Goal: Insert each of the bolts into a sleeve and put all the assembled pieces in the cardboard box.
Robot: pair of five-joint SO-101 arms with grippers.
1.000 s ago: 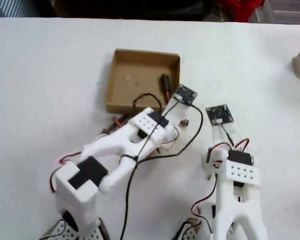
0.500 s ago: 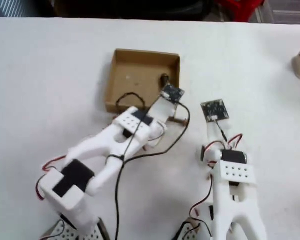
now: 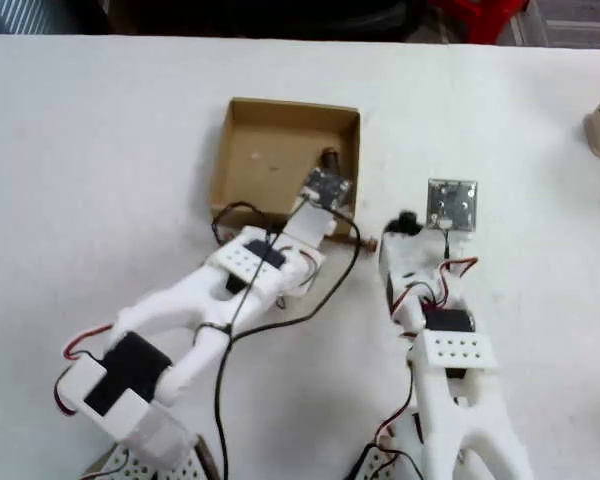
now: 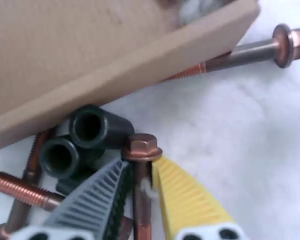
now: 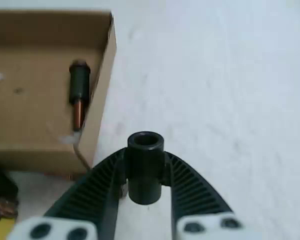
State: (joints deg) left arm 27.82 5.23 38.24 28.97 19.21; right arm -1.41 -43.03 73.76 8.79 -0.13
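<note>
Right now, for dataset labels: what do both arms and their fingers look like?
The left arm and right arm are white, with black servo blocks, red and black cables and a wrist circuit board. Left gripper: one grey, one yellow ribbed finger. Right gripper: two black ribbed fingers.

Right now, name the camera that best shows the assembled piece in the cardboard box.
The right wrist view: the assembled piece lies whole, black end to copper tip, along the cardboard box wall. The high view gives its dark end beside a wrist camera board. The left wrist view faces the box's outer wall.
</note>
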